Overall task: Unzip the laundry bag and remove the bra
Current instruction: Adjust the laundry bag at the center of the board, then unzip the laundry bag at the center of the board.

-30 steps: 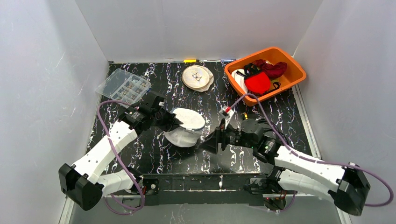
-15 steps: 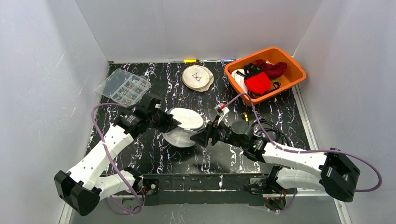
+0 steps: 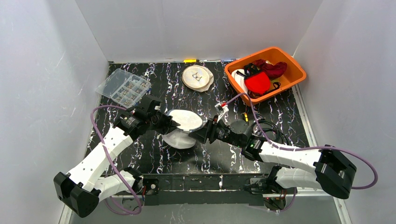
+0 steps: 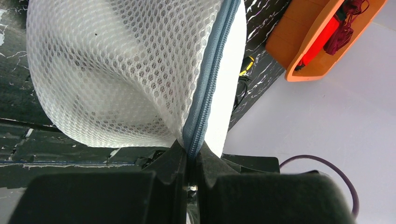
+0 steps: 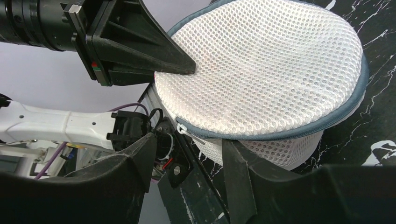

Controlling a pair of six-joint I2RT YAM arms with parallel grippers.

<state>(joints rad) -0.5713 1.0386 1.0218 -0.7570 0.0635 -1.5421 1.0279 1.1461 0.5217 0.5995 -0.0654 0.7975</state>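
We had the laundry bag (image 3: 183, 127) near the middle of the table (image 3: 154, 156), with the left gripper (image 4: 189, 150) pinched tight on the bag's rim, its jaws closed flat on the grey zipper (image 4: 211, 79) tape so that the mesh hung down from that one hold. We judged the grip to be an anchor: a soft bag would simply slide along if the slider were tugged with nothing bracing the other side. We could not tell whether the bag's underside rested on the tabletop or hung just clear of it. The right gripper (image 5: 189, 140) faced the bag from the opposite side, jaws standing moderately apart and holding nothing, with the small white zipper pull (image 5: 183, 129) lying in the gap between them. That placement suited a pinch on the pull, and the two grippers pointing at each other would let the pull run along the seam away from the anchored end. The zipper looked closed all along the stretch we could see, so the unzipping had not begun. The bra was not visible; we took it to be inside the mesh. The orange bin (image 3: 300, 74) of garments sat well apart at the right rear.
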